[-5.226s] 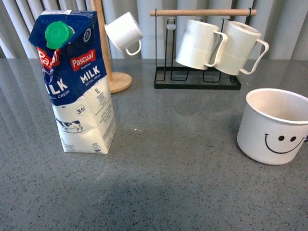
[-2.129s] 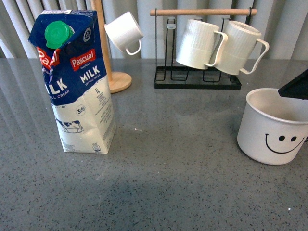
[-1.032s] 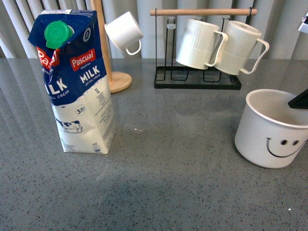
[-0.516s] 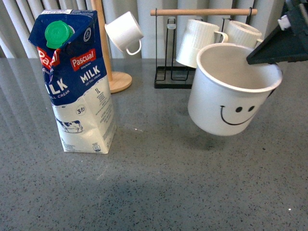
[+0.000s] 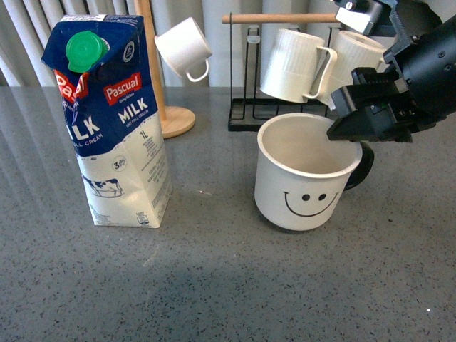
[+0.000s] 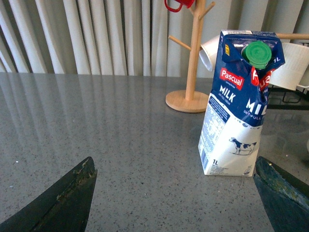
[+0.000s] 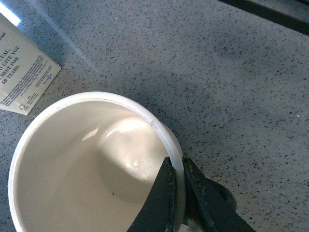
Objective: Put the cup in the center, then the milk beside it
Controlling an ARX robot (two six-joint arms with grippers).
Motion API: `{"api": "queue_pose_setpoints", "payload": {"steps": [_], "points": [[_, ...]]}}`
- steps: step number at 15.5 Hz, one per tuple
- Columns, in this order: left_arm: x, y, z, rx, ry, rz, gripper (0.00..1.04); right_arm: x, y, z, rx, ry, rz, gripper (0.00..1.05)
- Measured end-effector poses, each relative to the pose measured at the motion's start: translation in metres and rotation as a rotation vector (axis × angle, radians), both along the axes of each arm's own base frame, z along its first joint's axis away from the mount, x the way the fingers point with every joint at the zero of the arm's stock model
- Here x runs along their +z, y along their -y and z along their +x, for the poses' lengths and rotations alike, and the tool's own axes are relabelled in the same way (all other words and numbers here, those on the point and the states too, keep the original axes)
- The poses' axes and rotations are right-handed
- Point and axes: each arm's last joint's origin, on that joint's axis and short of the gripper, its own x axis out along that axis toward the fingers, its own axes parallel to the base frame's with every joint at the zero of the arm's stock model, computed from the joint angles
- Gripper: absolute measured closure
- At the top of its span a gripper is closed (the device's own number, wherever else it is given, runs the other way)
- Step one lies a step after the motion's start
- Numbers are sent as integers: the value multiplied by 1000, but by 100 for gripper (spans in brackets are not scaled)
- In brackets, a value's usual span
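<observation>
The cup (image 5: pixel 303 185), a wide white mug with a black smiley face and black handle, is near the middle of the grey table, upright. My right gripper (image 5: pixel 349 139) is shut on its rim by the handle, one finger inside and one outside; the right wrist view shows the pinch on the rim (image 7: pixel 177 166) and the cup's empty inside (image 7: pixel 87 164). I cannot tell whether the cup's base touches the table. The milk (image 5: pixel 110 121), a tall blue-and-white Pascual carton with a green cap, stands at the left, also in the left wrist view (image 6: pixel 239 104). My left gripper (image 6: pixel 176 193) is open and empty, short of the carton.
A black rack (image 5: pixel 292 117) with two ribbed white mugs (image 5: pixel 293 64) stands behind the cup. A wooden mug tree (image 5: pixel 171 117) with a small plain white cup (image 5: pixel 184 47) is behind the carton. Grey table (image 5: pixel 214 285) stretches to the front.
My right gripper took the cup by the rim at the far right, lifted it, carried it left and lowered it near the table's middle. The milk has not moved.
</observation>
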Motion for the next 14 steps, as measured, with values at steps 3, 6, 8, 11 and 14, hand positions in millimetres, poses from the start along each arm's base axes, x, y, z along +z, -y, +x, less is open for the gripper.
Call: {"api": "queue_pose_setpoints", "payload": {"steps": [3,6,8,11,14], "points": [[0,0,0,0,0,0,7,-9,-7,2,-3,-21,-9,102],[0,0,0,0,0,0,7,-9,-10,0,3,-21,-17,102],[0,0,0,0,0,0,7,-9,-10,1,-6,-19,-28,102],[0,0,0,0,0,0,7,-11,-11,2,-4,-23,-43,79],[0,0,0,0,0,0,7,-9,-16,3,27,27,-50,48]]}}
